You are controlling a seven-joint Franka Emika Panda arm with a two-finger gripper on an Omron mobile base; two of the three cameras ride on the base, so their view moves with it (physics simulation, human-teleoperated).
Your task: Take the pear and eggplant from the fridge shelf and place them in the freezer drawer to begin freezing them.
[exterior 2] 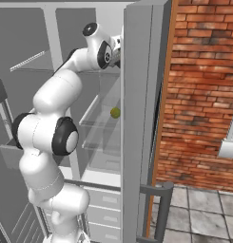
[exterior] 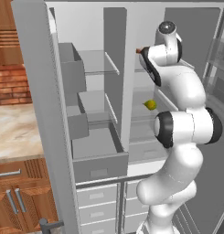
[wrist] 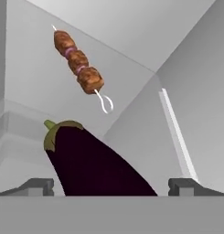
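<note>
Dark purple, nearly black, the eggplant lies between the two finger tips of the gripper in the hand view, its green stem cap pointing away from the hand toward the skewer that rests beyond it on the same fridge shelf. The tips stand wide apart on either side of its body with clear gaps, so the pincer is open and holds nothing yet. Judging by its look, the eggplant should be light, firm and smooth-skinned, somewhat slippery and apt to roll; the thick middle of the body, across its narrow width, seems the best place to close on, well clear of the tapering stem end. The pear sits on a lower shelf than the eggplant, small, round and likely to roll as well. Lower still and to the left of that, the freezer drawer stands pulled out, its flat front panel facing the base.
</note>
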